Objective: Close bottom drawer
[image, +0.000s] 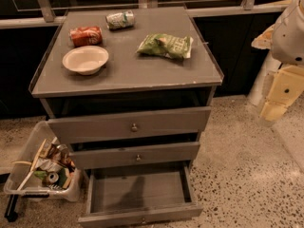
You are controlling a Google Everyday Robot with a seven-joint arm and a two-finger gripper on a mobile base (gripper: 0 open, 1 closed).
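The bottom drawer of the grey cabinet stands pulled far out toward me. It is a wide shallow box and its inside is empty. Its slim front with a small knob lies at the lower edge of the view. My gripper, cream-coloured, hangs at the far right on the white arm. It is well above and to the right of the drawer, apart from the cabinet, and holds nothing that I can see.
The middle drawer and top drawer stick out slightly. On the cabinet top lie a red can, a green-white can, a white bowl and a green chip bag. A clear bin of rubbish sits on the floor at the left.
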